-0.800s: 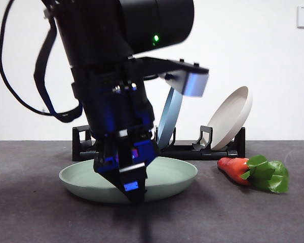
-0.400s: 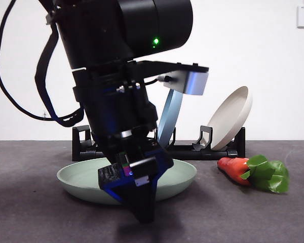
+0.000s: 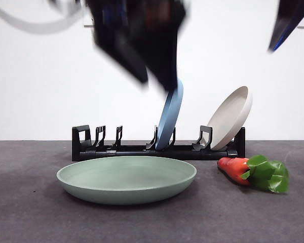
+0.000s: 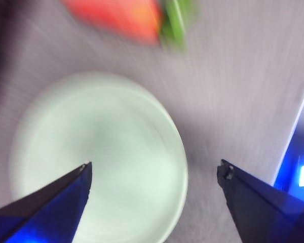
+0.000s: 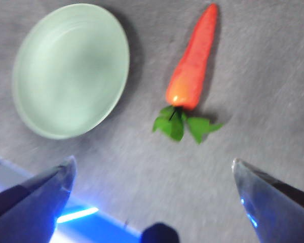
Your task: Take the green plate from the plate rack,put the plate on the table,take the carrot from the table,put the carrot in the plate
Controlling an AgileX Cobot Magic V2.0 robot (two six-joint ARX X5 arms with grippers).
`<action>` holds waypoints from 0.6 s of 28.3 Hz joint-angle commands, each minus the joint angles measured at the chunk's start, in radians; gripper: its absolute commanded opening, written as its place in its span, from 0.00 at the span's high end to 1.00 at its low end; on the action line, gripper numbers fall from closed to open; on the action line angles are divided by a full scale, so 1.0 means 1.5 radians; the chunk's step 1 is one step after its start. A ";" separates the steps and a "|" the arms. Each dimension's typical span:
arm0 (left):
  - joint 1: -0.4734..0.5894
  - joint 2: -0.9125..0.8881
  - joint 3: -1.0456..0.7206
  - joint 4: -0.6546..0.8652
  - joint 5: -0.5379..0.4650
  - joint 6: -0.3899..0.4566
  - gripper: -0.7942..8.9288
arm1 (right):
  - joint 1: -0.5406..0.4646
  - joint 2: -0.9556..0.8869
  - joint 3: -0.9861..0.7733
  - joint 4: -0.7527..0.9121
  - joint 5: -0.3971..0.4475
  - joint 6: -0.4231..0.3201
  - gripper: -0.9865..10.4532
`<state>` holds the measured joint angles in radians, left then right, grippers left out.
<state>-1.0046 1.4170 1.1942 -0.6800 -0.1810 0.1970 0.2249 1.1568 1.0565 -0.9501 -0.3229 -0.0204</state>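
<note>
You are looking at a release that has just been completed. Half a second ago the left gripper (image 3: 142, 45) was down at the near rim of the green plate (image 3: 126, 178); it is now rising clear, blurred with motion, high in the front view. Its fingers (image 4: 50, 202) are standing wide apart and carrying nothing, as the left wrist view confirms. The plate is lying flat on the bench (image 3: 30, 217), apart from the gripper and just in front of the plate rack (image 3: 142, 149). Treat the first half of the task as done: the plate is out of the rack and set down.

Moving rightward along the rack, a blue plate (image 3: 171, 114) and a beige plate (image 3: 232, 121) are standing tilted in their slots behind the green plate. The left-hand slots are holding nothing.

Further right, the carrot (image 3: 235, 168) is lying on the bench just beside the green plate's right rim, not touching it, with its leaves pointing away from the plate. It is untouched, so the pick and the placing are yet to come.

At the far right, the right gripper (image 3: 289, 20) is showing at the top corner. Its wrist view is looking down on plate and carrot together, with its fingers (image 5: 35, 190) spread wide and nothing between them.

For clearance, note the open bench around the carrot on all sides; the green plate beside it is the nearest obstruction. The plate's low rim should be giving little hindrance to a short carry across.
</note>
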 commanded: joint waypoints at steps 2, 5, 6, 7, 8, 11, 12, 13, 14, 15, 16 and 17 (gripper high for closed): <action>0.000 -0.082 0.073 -0.051 -0.006 -0.028 0.49 | 0.032 0.052 0.001 0.066 0.043 0.040 0.42; 0.002 -0.142 0.144 -0.094 -0.036 -0.032 0.49 | 0.061 0.102 0.001 0.124 0.082 0.063 0.42; 0.004 -0.163 0.171 -0.107 -0.047 -0.034 0.49 | 0.071 0.125 0.001 0.142 0.102 0.072 0.42; 0.004 -0.176 0.191 -0.115 -0.056 -0.039 0.49 | 0.078 0.141 0.001 0.152 0.117 0.074 0.42; 0.004 -0.197 0.221 -0.129 -0.066 -0.047 0.49 | 0.087 0.171 0.001 0.166 0.135 0.074 0.42; 0.004 -0.245 0.287 -0.160 -0.071 -0.049 0.49 | 0.111 0.258 0.001 0.206 0.173 0.082 0.42; 0.004 -0.258 0.299 -0.168 -0.071 -0.050 0.49 | 0.116 0.284 0.001 0.221 0.186 0.086 0.42; 0.004 -0.267 0.306 -0.175 -0.071 -0.050 0.49 | 0.119 0.305 0.001 0.234 0.186 0.086 0.43; 0.004 -0.276 0.308 -0.183 -0.071 -0.053 0.49 | 0.121 0.326 0.001 0.244 0.186 0.091 0.46; 0.004 -0.281 0.308 -0.192 -0.071 -0.060 0.49 | 0.122 0.341 0.001 0.251 0.189 0.091 0.50; 0.004 -0.283 0.308 -0.204 -0.071 -0.066 0.49 | 0.122 0.357 0.001 0.258 0.196 0.095 0.51; 0.004 -0.284 0.308 -0.214 -0.071 -0.067 0.49 | 0.122 0.368 0.001 0.262 0.207 0.100 0.51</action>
<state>-1.0016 0.9882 1.6573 -1.0046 -0.2859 0.1108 0.4057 1.7020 1.0576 -0.5598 -0.0162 0.1127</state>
